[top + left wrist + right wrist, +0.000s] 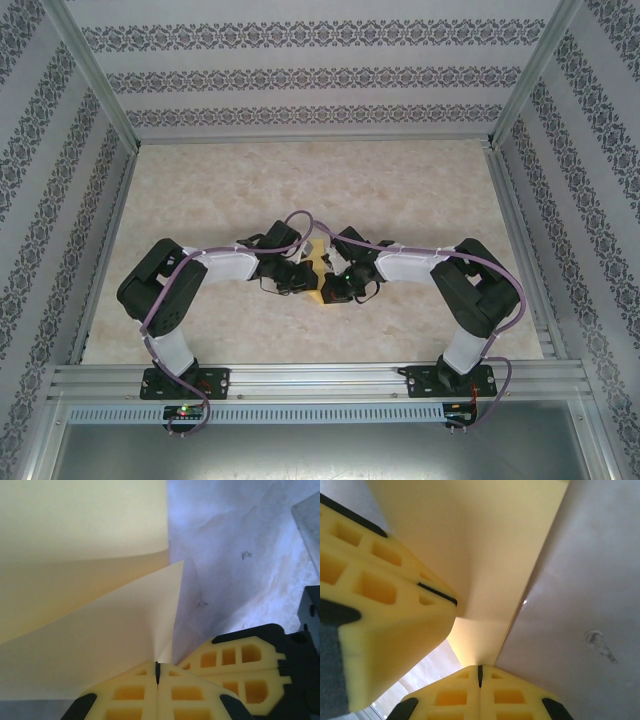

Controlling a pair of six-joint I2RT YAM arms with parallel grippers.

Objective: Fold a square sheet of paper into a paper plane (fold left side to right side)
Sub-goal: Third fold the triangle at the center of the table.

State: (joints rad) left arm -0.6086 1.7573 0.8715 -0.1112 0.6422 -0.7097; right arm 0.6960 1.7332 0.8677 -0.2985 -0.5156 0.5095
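The yellow sheet of paper (pixel 317 251) is a creased, narrowed shape at the table's middle, mostly hidden between the two wrists. In the left wrist view the paper (pixel 90 580) shows folded layers, and its lower corner runs into my left gripper (pixel 157 672), which is shut on it. My right gripper (pixel 480 673) is likewise shut on the paper's edge (pixel 495 555). The two grippers sit almost touching, the left gripper (pixel 303 275) just left of the right gripper (pixel 332 283). The right gripper's fingers (pixel 240 665) show beside my left jaws.
The marble-patterned table (pixel 300 180) spreads open behind and to both sides of the arms. Patterned walls and an aluminium frame (pixel 100 90) enclose it. A rail (pixel 320 380) runs along the near edge at the arm bases.
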